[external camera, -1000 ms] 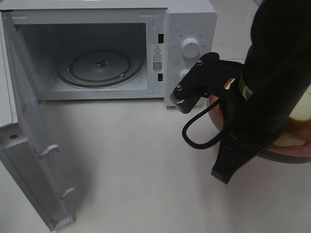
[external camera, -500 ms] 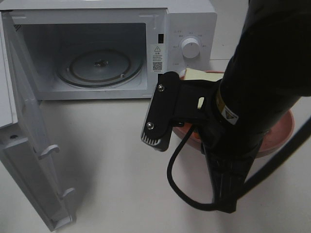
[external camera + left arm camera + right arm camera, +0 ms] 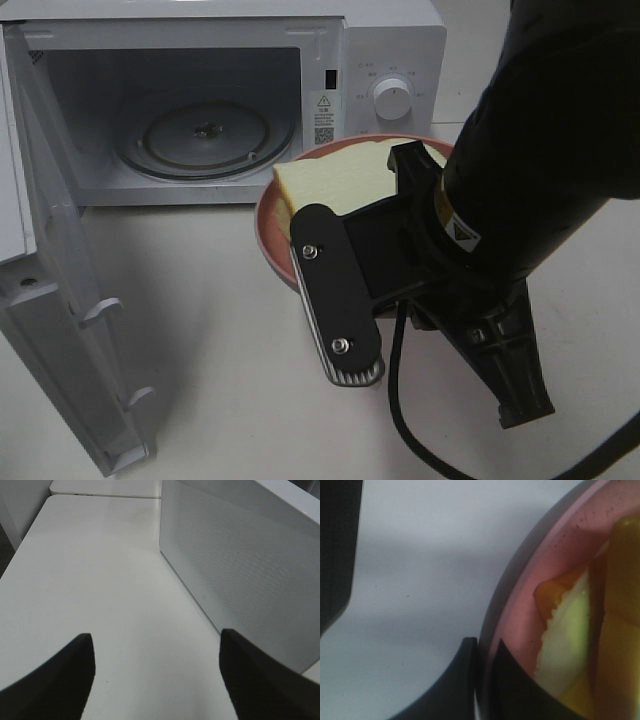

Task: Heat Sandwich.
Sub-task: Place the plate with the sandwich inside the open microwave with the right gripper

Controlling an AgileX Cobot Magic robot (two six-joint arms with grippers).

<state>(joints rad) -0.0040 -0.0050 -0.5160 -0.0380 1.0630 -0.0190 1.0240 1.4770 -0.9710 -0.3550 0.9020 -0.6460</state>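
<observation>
The right end effector (image 3: pixel 481 677) is clenched on the rim of the pink plate (image 3: pixel 270 235), which carries the sandwich (image 3: pixel 340 178). The plate is held outside the microwave (image 3: pixel 395 40), in front of its control panel (image 3: pixel 400 130) and near the open cavity (image 3: pixel 180 85), with the door (image 3: pixel 60 290) swung wide. The left end effector (image 3: pixel 156 675) is released, jaws wide apart over the desk (image 3: pixel 100 555) beside the microwave's perforated side panel (image 3: pixel 240 580)

We saw the sandwich (image 3: pixel 338 177) on the plate (image 3: pixel 268 228), just before the microwave (image 3: pixel 400 40). Its door (image 3: pixel 62 300) stood open on the left.
</observation>
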